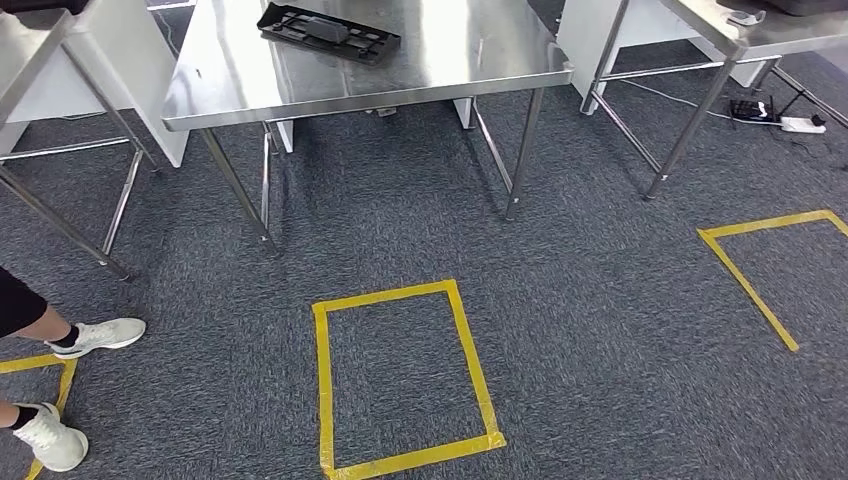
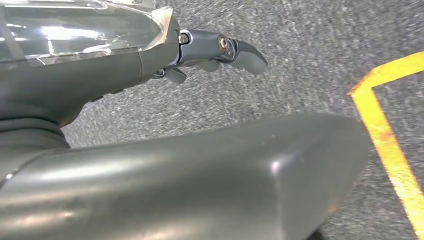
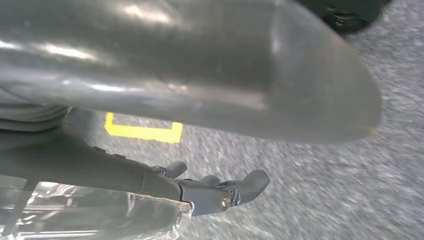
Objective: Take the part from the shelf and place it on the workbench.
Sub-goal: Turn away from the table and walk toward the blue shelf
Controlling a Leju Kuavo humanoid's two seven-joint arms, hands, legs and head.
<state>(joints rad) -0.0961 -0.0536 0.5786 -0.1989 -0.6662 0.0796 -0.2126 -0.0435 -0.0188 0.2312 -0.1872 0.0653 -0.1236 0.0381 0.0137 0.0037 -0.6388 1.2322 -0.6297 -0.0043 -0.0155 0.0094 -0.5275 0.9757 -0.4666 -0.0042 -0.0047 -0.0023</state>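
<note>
We see a black part lying flat on the steel counter ahead of us and slightly to our left, its long axis slanting across the top; both arms hang low over the carpet, so neither is clearly nearer; our left hand and right hand hold nothing, fingers loosely apart.

Each robot hand is dark grey with a brass-coloured screw (clear plastic wrap behind it).
</note>
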